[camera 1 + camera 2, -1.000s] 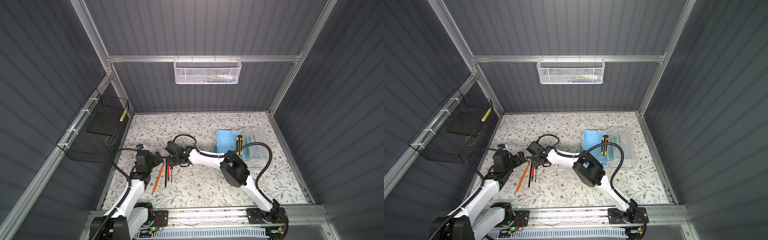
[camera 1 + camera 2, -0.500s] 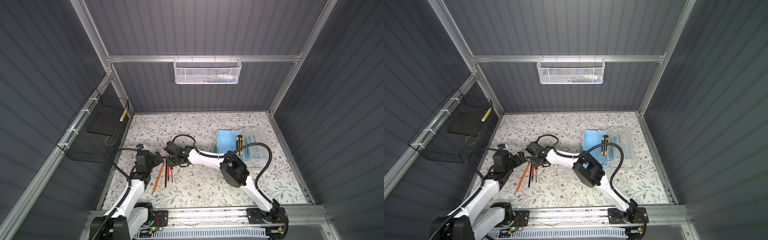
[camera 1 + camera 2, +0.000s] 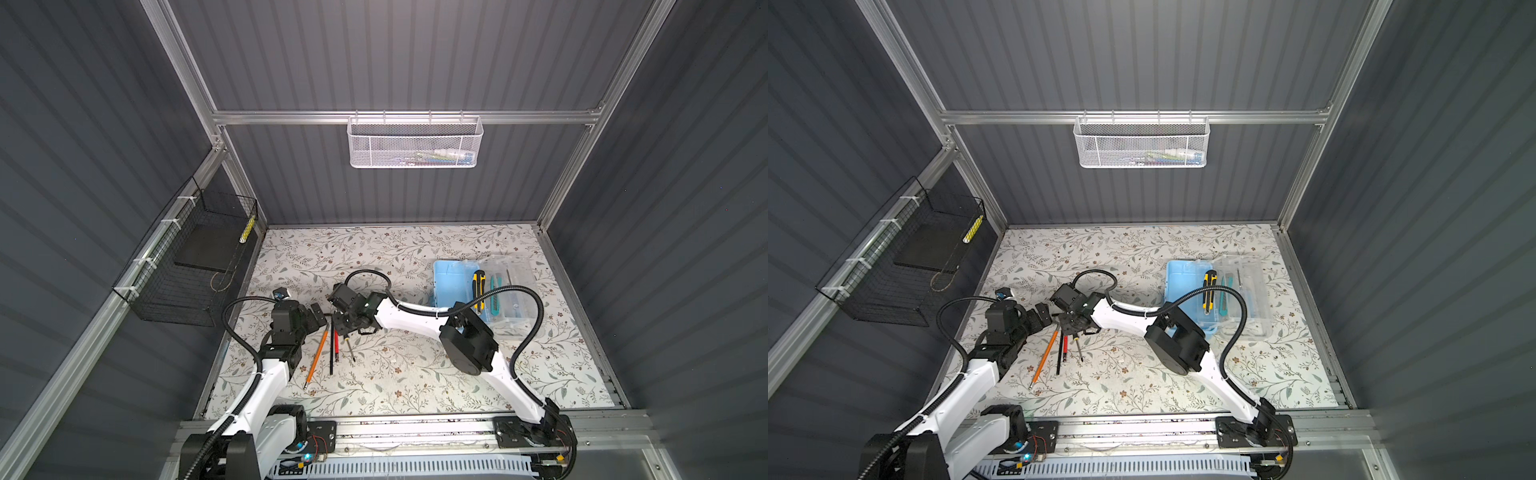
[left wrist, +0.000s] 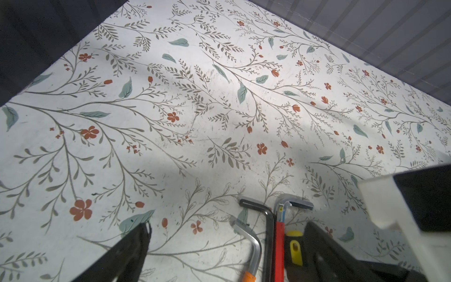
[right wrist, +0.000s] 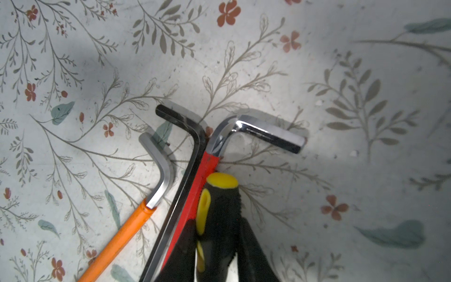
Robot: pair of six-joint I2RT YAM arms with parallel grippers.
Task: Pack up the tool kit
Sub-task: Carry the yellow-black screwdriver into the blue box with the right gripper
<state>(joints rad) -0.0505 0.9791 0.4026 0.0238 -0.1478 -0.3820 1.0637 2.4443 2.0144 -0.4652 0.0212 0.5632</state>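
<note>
The tool kit's light-blue box [image 3: 451, 282] [image 3: 1183, 286] lies open at the right, its clear lid [image 3: 511, 291] folded out beside it. A yellow-black utility knife [image 3: 478, 291] and a teal tool [image 3: 492, 297] rest in it. At the left, an orange hex key [image 3: 316, 356] [image 5: 127, 229], a black hex key [image 5: 185, 171], a red hex key [image 5: 207, 166] and a black-yellow screwdriver [image 3: 350, 351] [image 5: 219, 202] lie side by side on the table. My right gripper [image 3: 344, 330] [image 5: 217, 254] reaches across and is shut on the screwdriver's handle. Just left of the tools, my left gripper [image 3: 318, 316] [image 4: 227, 254] stands open and holds nothing.
A white mesh basket [image 3: 414, 143] hangs on the back wall. A black wire basket [image 3: 195, 266] hangs on the left wall, close to the left arm. The right arm's elbow [image 3: 467, 345] and cable stand in front of the box.
The right gripper's jaws have narrowed onto the screwdriver's handle. Both arms and the tools have stayed about where they were.
</note>
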